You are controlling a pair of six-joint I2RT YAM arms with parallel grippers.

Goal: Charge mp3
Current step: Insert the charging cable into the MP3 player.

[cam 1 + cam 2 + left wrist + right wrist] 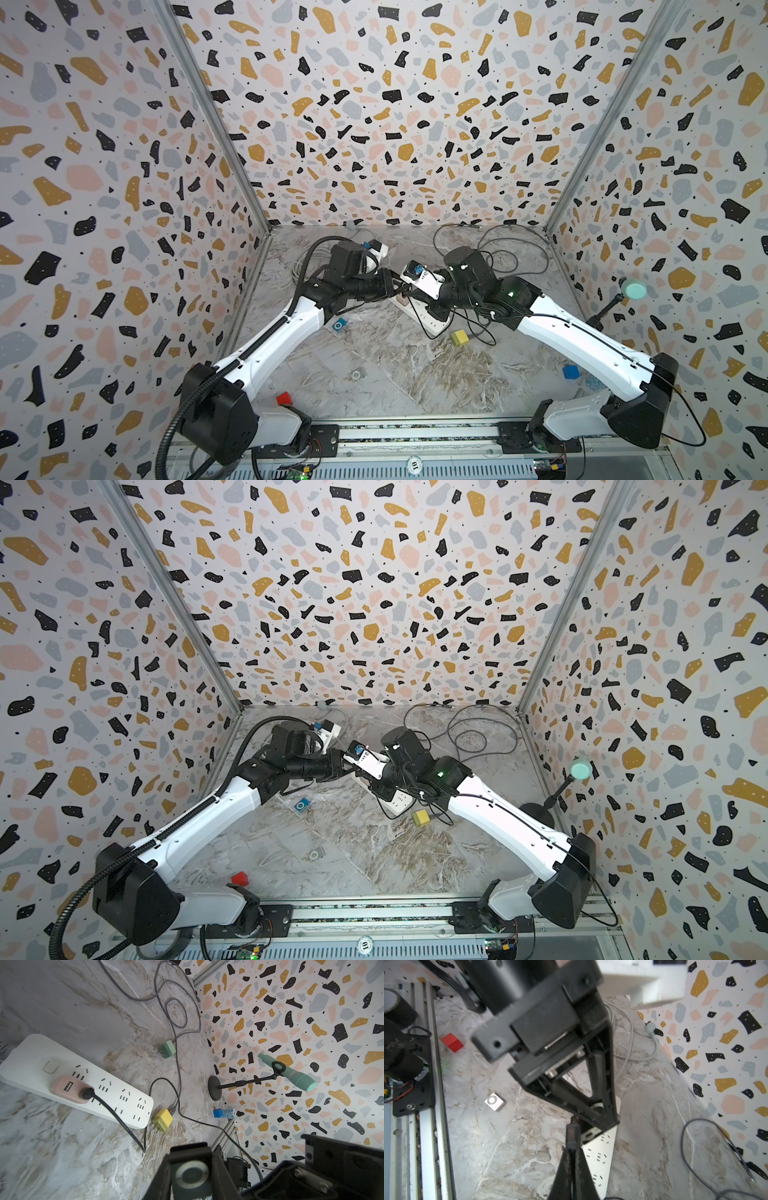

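My left gripper (190, 1150) is shut on a small black mp3 (192, 1175) with a pale round control ring, its two fingers pressing on the sides. My right gripper (572, 1150) is shut on the black plug (572, 1133) of a charging cable, and the plug sticks out past the fingertips. The plug's tip sits just short of my left gripper's (604, 1118) fingertips. In both top views the two grippers (401, 287) meet above the white power strip (422, 318). A pink charger (70, 1089) sits plugged into the strip, and a black cable (116, 1114) runs from it.
A blue mp3 (339, 324) and a silver mp3 (357, 374) lie on the marble table. A yellow charger (459, 337) and a green charger (168, 1049) lie loose with tangled cables (498, 253). A red cube (284, 399), a blue cube (570, 372) and a microphone on a stand (633, 289) sit around the edges.
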